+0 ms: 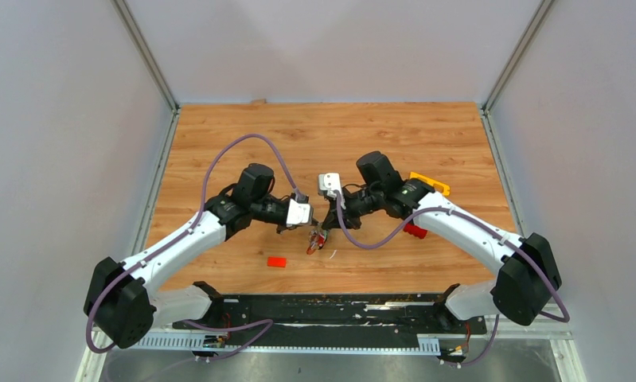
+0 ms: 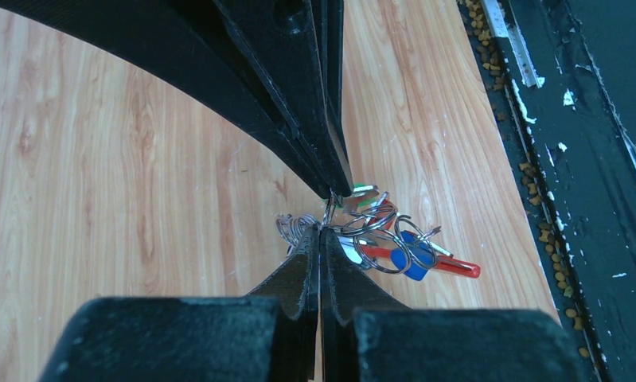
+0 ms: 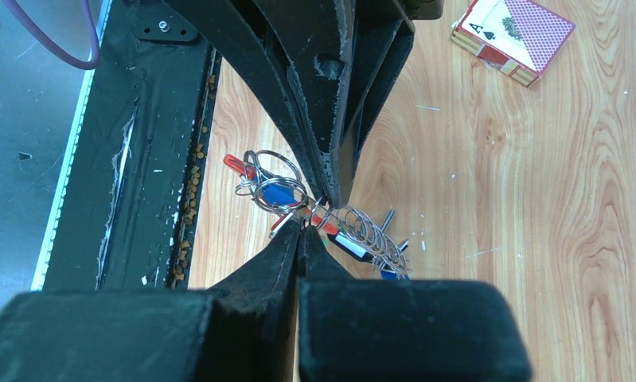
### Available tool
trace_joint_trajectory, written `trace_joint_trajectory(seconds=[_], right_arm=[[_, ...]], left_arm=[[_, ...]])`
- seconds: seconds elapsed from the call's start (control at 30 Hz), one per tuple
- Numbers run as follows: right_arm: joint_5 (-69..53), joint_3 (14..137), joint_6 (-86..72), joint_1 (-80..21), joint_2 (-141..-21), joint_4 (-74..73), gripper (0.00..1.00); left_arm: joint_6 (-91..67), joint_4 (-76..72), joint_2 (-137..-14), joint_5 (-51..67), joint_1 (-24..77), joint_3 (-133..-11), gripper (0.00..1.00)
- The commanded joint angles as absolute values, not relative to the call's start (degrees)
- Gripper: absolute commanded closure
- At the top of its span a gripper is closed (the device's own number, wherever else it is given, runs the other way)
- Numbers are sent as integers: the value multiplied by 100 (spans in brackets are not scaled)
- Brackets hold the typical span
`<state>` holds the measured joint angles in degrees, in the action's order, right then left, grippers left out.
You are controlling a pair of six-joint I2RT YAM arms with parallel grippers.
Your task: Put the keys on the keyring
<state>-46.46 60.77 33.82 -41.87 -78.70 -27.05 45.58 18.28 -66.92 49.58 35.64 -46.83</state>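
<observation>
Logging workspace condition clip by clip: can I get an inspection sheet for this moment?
Surface: wooden table, small white flecks.
Job's things: keyring and tagged keys bunched together at both sets of fingertips.
Clutter: red block, red brick, yellow piece, card box; crumbs along the black rail.
Grippers: left gripper shut on keyring; right gripper shut on keyring.
Cables: purple cables loop beside both arms.
Surroundings: white walls.
</observation>
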Motion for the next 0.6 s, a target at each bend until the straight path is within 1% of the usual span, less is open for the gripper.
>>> trace_joint_trajectory(seconds=[0.0,0.33,0.57], right_arm=[[-4604,6352,3156,-4225,-7915,-2444,100],[-4387,6311,2691,-4135,-7967,-2195,100],[-4478,6311,2395,-4021,-8005,-2022,100]], left_arm=[[4317,1435,-6518,5063,3600,-4720,100],[3970,1173,-6494,4945,3596,-4613,100],[3816,1069,-6464,4842,3596,-4560,100]])
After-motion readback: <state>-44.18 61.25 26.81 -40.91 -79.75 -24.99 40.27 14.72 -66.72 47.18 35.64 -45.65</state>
